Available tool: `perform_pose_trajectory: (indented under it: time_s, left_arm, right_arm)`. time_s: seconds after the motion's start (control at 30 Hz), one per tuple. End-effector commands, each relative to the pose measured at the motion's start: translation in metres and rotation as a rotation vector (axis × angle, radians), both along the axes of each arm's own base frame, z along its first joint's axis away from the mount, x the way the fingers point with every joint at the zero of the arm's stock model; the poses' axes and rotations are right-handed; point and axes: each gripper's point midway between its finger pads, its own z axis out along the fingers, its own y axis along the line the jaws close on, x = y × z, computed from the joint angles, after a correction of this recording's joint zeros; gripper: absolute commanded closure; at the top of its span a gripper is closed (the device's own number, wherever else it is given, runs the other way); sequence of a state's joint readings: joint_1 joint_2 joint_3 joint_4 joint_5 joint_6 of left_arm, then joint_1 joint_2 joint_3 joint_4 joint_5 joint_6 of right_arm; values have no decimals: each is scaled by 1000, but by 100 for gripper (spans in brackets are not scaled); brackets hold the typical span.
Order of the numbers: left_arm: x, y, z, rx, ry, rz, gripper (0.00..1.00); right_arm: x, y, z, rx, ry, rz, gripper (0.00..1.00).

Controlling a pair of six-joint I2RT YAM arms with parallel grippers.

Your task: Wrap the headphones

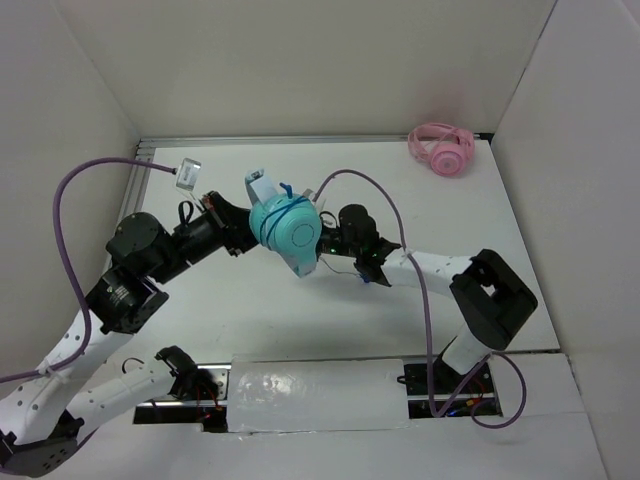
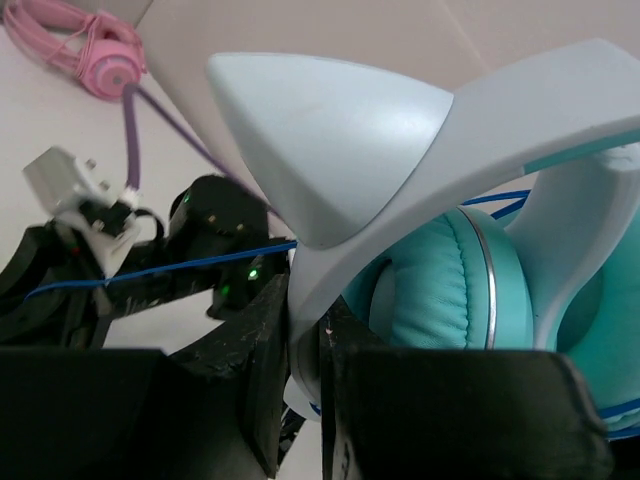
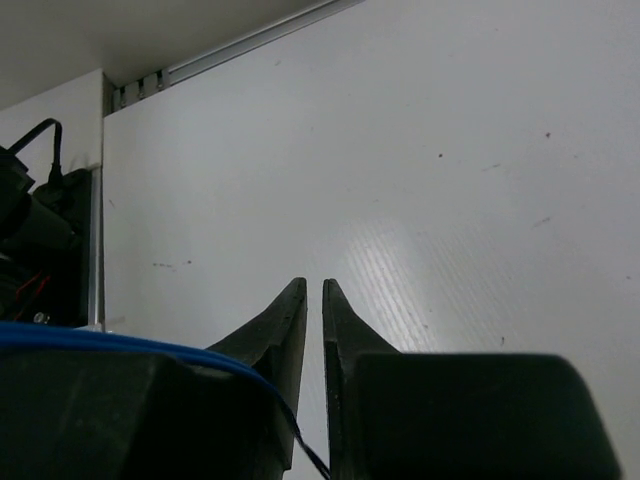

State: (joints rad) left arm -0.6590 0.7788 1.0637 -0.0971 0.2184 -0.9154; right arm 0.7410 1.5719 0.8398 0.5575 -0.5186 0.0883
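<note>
The teal headphones [image 1: 288, 229] hang above the table's middle, between my two grippers. My left gripper [image 1: 243, 224] is shut on their pale headband [image 2: 350, 130]; in the left wrist view the band sits between the jaws of that gripper [image 2: 305, 305], and a teal ear cushion [image 2: 440, 290] is just beyond. The thin blue cable [image 2: 150, 268] runs right from the cup toward my right arm. My right gripper [image 1: 326, 238] is well below the cup. In the right wrist view its jaws [image 3: 313, 287] are nearly closed, with the blue cable [image 3: 150, 343] passing over the left finger and down between them.
Pink headphones [image 1: 440, 149] lie at the back right corner, also seen in the left wrist view [image 2: 95, 50]. A purple cable [image 1: 380, 200] arcs over the right arm. White walls close in the table on the left, back and right.
</note>
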Motion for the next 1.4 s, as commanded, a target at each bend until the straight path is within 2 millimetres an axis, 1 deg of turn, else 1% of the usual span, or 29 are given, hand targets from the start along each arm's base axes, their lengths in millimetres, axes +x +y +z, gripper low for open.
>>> perform_pose_trajectory:
  time_s: [0.0, 0.03, 0.1, 0.13, 0.23, 0.3, 0.33, 0.37, 0.4, 0.47, 0.5, 0.57, 0.6, 0.7, 0.73, 0.77, 0.8, 0.83, 0.87, 0.9, 0.93, 0.97, 1.07, 1.13, 1.17, 1.23, 1.27, 1.3, 1.37]
  left_arm:
    - [-12, 13, 69, -153, -122, 17, 100]
    - [-16, 17, 81, -171, -141, 22, 100]
    - [-18, 19, 85, -164, -143, 23, 100]
    - [-18, 22, 93, -177, -152, 38, 100]
    - [-7, 31, 99, -173, -141, 122, 100]
    - [2, 33, 93, -170, -98, 162, 100]
    - [8, 37, 91, -175, -93, 198, 100]
    - [9, 36, 91, -187, -93, 197, 100]
    - [18, 38, 85, -191, -73, 236, 100]
    - [33, 46, 81, -205, -33, 322, 100]
    - [43, 46, 80, -201, -14, 355, 100]
    - [62, 55, 72, -195, 42, 462, 100]
    - [71, 54, 71, -200, 74, 491, 100]
    - [90, 56, 60, -174, 144, 571, 100]
    - [94, 57, 55, -176, 182, 594, 100]
    - [100, 62, 49, -178, 222, 644, 100]
    - [108, 61, 31, -153, 280, 676, 100]
    - [111, 63, 22, -150, 309, 703, 100]
    - [115, 63, 10, -141, 337, 727, 100]
    - [122, 68, 1, -133, 355, 778, 100]
    - [126, 70, -11, -127, 389, 807, 100]
    - [130, 74, -20, -117, 406, 837, 100]
    - [151, 80, -60, -40, 518, 915, 100]
    - [161, 90, -84, -7, 591, 963, 100]
    - [169, 90, -103, 30, 628, 979, 100]
    - [178, 102, -129, 51, 717, 1013, 100]
    - [184, 103, -145, 69, 770, 1022, 100]
    - [189, 112, -153, 48, 812, 1045, 100]
    - [196, 115, -174, 49, 885, 1062, 100]
  right_arm:
    - [-4, 25, 36, 130, -93, 69, 81]
    - [-3, 30, 30, 130, -83, 78, 81]
    - [-10, 37, 23, 134, -58, 114, 81]
    - [-13, 40, 18, 136, -51, 131, 81]
    - [-33, 44, -10, 111, 21, 167, 81]
    - [-48, 44, -16, 122, 27, 168, 82]
    - [-58, 40, -27, 109, 61, 169, 82]
    - [-62, 40, -32, 106, 73, 161, 84]
    - [-78, 41, -38, 97, 93, 181, 91]
    - [-90, 42, -46, 82, 113, 174, 100]
    - [-105, 41, -56, 57, 127, 193, 100]
    - [-121, 40, -55, 55, 122, 207, 100]
    - [-133, 38, -57, 39, 118, 210, 100]
    - [-144, 33, -62, -17, 121, 153, 100]
    - [-156, 35, -63, -34, 121, 154, 100]
    - [-159, 31, -71, -82, 134, 124, 100]
    - [-161, 33, -62, -82, 119, 98, 100]
    - [-164, 35, -63, -111, 103, 44, 100]
    - [-167, 27, -78, -196, 120, 14, 100]
    - [-165, 32, -68, -201, 118, -20, 100]
    - [-158, 28, -69, -237, 112, -88, 100]
    - [-164, 26, -71, -268, 118, -100, 100]
    - [-170, 11, -69, -347, 137, -150, 100]
    - [-170, 2, -52, -322, 140, -192, 100]
    - [-174, -5, -37, -310, 137, -198, 100]
    - [-172, -19, -27, -333, 141, -239, 100]
    - [-169, -33, -19, -355, 149, -294, 100]
    - [-167, -40, -16, -366, 154, -322, 100]
    - [-163, -60, -8, -406, 178, -403, 100]
